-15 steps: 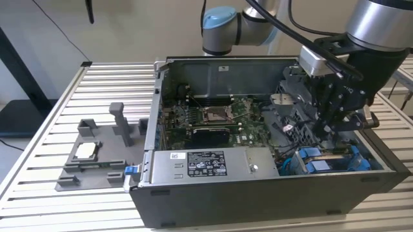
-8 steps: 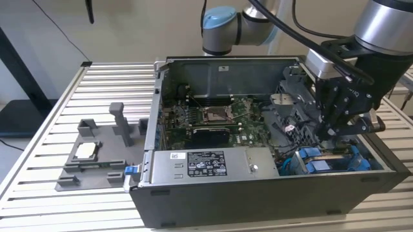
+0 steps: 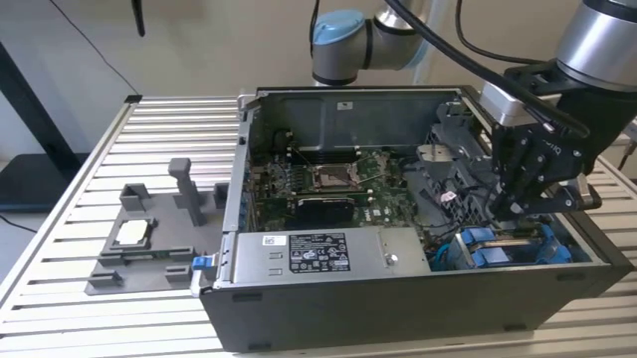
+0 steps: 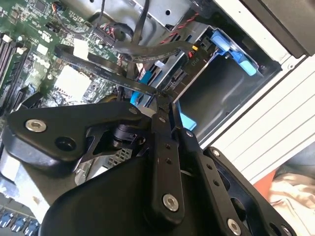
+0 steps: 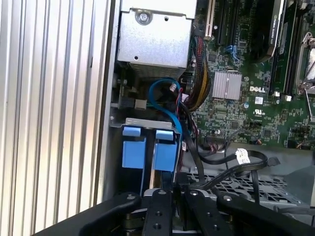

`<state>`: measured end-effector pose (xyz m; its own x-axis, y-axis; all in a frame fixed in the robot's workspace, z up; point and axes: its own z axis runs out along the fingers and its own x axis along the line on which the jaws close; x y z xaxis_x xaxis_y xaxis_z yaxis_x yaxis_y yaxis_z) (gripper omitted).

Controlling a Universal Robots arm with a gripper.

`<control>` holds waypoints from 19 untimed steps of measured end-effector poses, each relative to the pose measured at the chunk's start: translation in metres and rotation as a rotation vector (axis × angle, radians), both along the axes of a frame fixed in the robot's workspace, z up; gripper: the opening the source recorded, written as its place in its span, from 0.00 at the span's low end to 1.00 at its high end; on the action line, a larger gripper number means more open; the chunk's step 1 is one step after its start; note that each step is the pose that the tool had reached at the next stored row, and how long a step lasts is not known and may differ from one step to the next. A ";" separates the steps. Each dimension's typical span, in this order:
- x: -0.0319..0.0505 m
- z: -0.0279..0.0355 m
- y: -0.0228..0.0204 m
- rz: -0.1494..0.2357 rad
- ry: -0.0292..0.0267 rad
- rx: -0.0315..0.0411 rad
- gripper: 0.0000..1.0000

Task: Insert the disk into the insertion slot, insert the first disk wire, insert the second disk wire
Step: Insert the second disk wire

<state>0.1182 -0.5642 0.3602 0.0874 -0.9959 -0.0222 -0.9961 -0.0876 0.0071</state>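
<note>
Claw pinches a flat cable above the insertion slot.

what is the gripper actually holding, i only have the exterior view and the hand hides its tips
Observer: In the second wrist view the gripper is shut on the end of a flat black cable that runs off over the motherboard.
Operator: how do i tell that cable from the others
Observer: It seems to be the one with a white tag partway along, clearest in the first wrist view.
Operator: how close is it to the bay
Observer: In the first wrist view the gripper is close to two blue tabs at the grey edge of the insertion slot, apparently not touching them.
</note>
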 end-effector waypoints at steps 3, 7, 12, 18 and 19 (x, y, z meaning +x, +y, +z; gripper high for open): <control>0.0020 -0.0009 -0.0013 -0.002 0.0029 -0.0001 0.16; 0.0051 -0.0021 -0.0032 -0.004 0.0080 -0.0001 0.16; 0.0066 -0.0042 -0.0042 -0.014 0.0092 0.0000 0.16; 0.0096 -0.0072 -0.0044 -0.027 0.0099 0.0014 0.16; 0.0097 -0.0077 -0.0044 -0.033 0.0099 0.0015 0.16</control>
<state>0.1279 -0.5686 0.3525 0.0543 -0.9982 -0.0244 -0.9984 -0.0548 0.0169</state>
